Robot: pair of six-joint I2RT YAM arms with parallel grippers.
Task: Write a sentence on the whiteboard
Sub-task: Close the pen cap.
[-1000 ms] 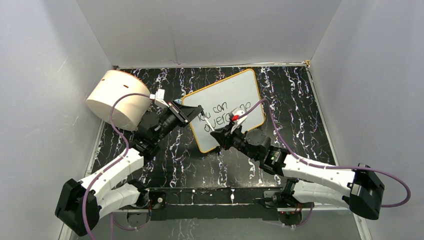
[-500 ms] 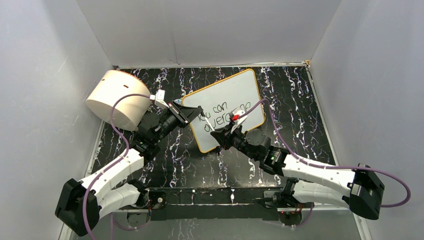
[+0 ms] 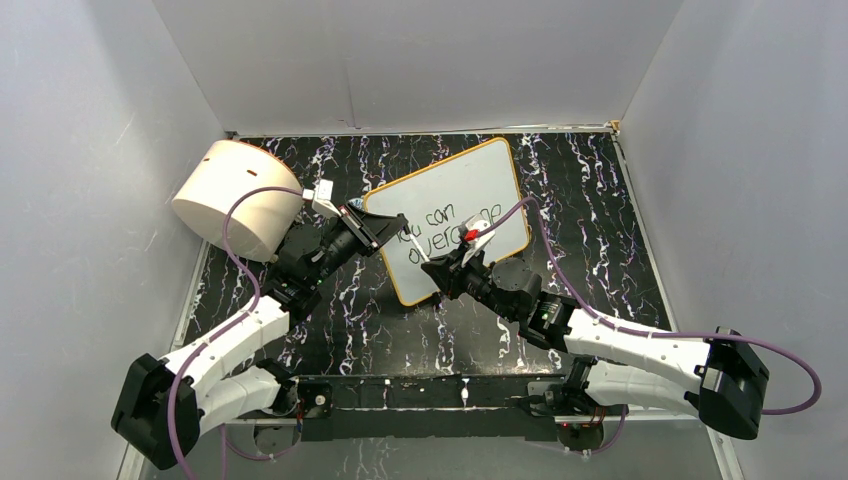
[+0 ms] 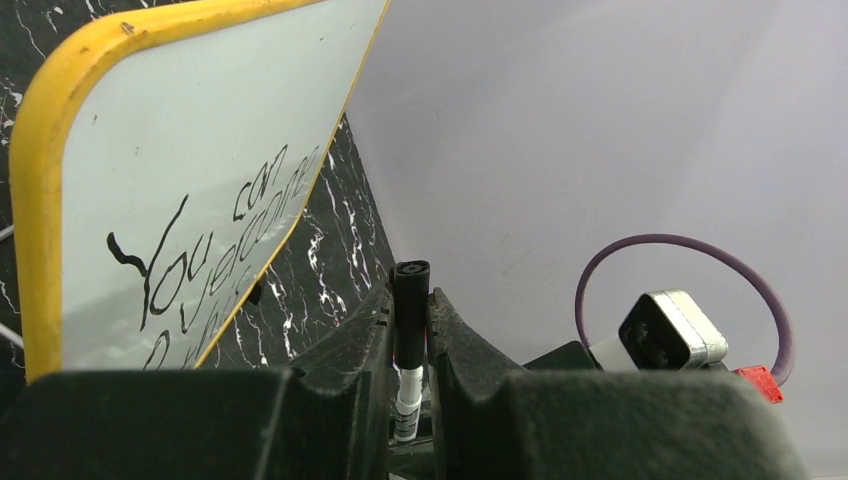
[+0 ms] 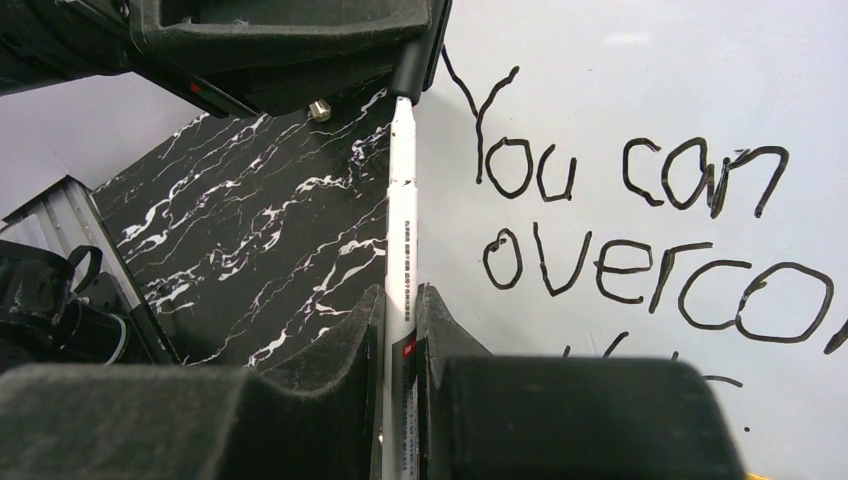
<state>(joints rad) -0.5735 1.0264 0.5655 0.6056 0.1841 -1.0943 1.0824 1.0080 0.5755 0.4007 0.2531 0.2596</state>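
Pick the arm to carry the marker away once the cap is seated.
Right, most likely. The right claw is shut on the marker around its white barrel, so it controls the whole pen. The left claw only pinches the black cap at the tip end.

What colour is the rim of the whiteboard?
Yellow-orange; the whiteboard rim shows best in the left wrist view.

Whiteboard (image 3: 470,175) right of cylinder (image 3: 235,195).

The black marbled table (image 3: 590,230) bears the whiteboard (image 3: 460,185) and a cream cylinder (image 3: 235,200).
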